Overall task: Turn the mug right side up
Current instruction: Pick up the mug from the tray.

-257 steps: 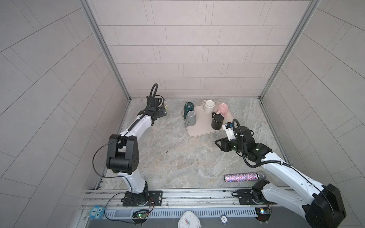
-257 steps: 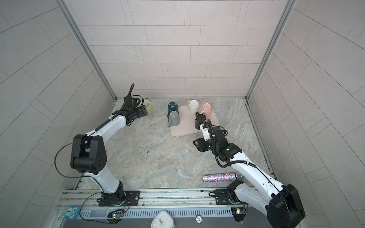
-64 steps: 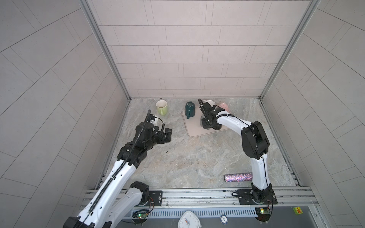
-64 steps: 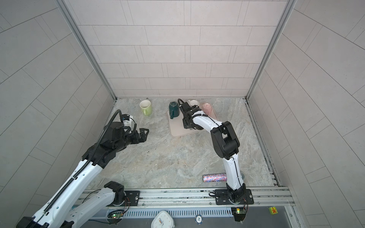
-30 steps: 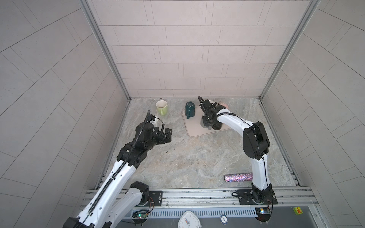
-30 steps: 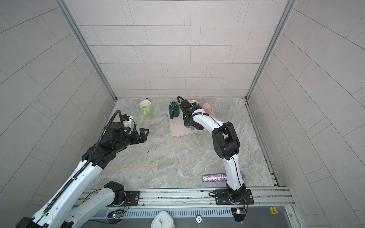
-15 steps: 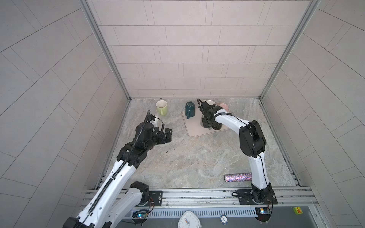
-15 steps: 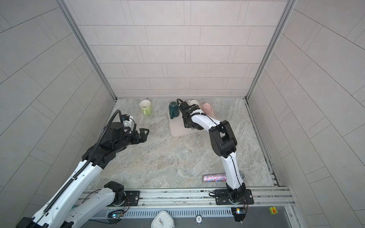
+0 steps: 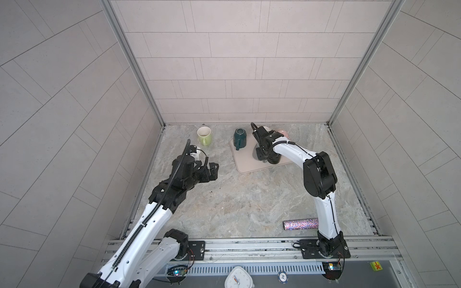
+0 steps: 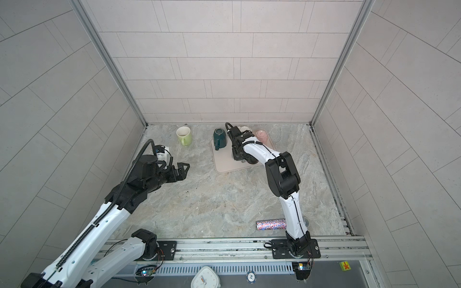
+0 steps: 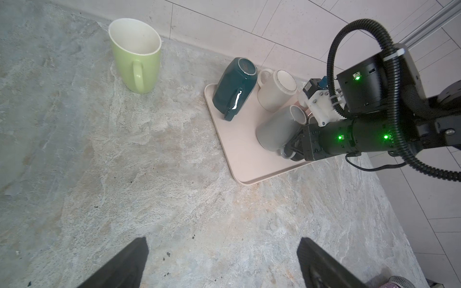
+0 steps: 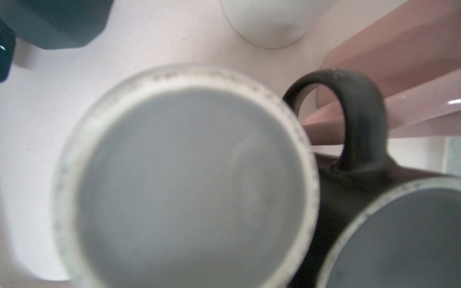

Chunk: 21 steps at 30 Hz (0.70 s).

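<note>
The right gripper (image 11: 290, 149) reaches across the beige tray (image 11: 249, 162) near the tabletop's (image 9: 237, 199) back edge. Its fingers are drawn in on the handle of the grey mug (image 11: 274, 132), which stands upside down, base up, on the tray's front half, just beside a black mug (image 12: 349, 199). A teal mug (image 9: 240, 136) stands inverted at the tray's back left corner, and a green mug (image 9: 204, 134) sits upright on the tabletop by the back edge. The left gripper (image 9: 212, 171) hovers near the left edge, fingers wide apart and empty.
</note>
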Each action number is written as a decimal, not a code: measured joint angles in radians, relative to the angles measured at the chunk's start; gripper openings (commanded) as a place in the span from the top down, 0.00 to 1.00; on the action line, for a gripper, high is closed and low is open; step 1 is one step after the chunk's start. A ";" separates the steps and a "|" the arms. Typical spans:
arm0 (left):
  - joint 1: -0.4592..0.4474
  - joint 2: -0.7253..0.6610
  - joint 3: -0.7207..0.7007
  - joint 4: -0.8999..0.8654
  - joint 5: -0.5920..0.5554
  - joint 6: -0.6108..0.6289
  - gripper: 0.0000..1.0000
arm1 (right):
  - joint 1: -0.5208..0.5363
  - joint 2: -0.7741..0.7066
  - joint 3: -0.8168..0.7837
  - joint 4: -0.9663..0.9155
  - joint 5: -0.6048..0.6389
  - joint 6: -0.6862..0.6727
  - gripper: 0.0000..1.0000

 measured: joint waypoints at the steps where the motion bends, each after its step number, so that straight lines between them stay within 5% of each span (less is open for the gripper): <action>1: 0.000 0.003 -0.007 0.008 0.004 -0.006 0.00 | -0.003 -0.008 -0.013 0.019 -0.014 -0.005 1.00; 21: -0.158 0.229 -0.046 0.299 -0.012 -0.116 0.03 | -0.026 -0.441 -0.432 0.286 -0.314 -0.017 1.00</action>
